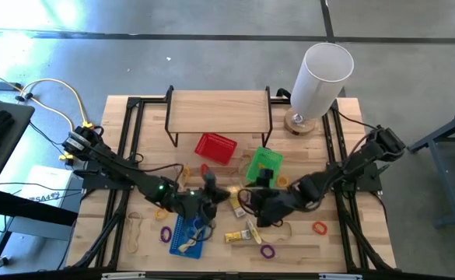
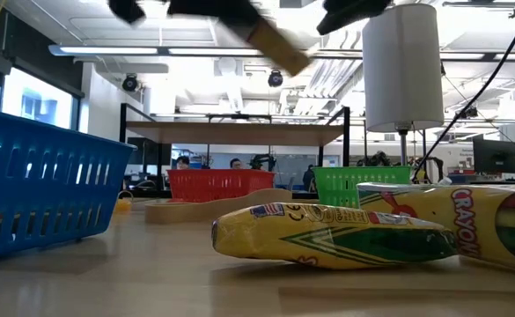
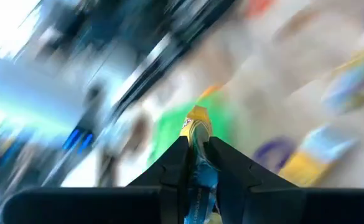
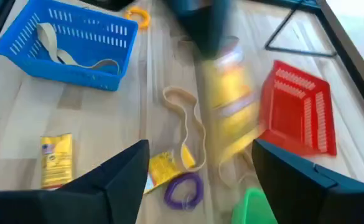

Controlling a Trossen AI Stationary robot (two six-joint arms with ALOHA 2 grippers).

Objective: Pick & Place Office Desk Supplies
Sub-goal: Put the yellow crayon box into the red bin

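A yellow crayon pack (image 2: 279, 48) hangs in the air over the middle of the table, with my left gripper (image 3: 197, 140) shut on it. In the high view that gripper (image 1: 214, 196) comes in from the left. My right gripper (image 4: 200, 146) is open; in the high view it (image 1: 260, 210) stands just right of the pack. The pack (image 4: 231, 106) shows blurred beyond its fingers, not touching them. More supplies lie on the table: three yellow packs (image 1: 243, 235), purple loops (image 1: 267, 251), an orange loop (image 1: 319, 228) and a tan band (image 4: 185, 118). My left gripper pinches the crayon pack between its two fingers, which lie along it. The pack's yellow end (image 3: 197, 119) juts out past the fingertips. The pack is lifted clear of the table and, in the low view, slants down toward the right.
A blue basket (image 1: 187, 233) holding a tan band stands at the near left. A red basket (image 1: 215, 148) and a green basket (image 1: 264, 163) stand mid-table. A wooden shelf (image 1: 219, 109) and a tall white cylinder (image 1: 320, 78) stand at the back.
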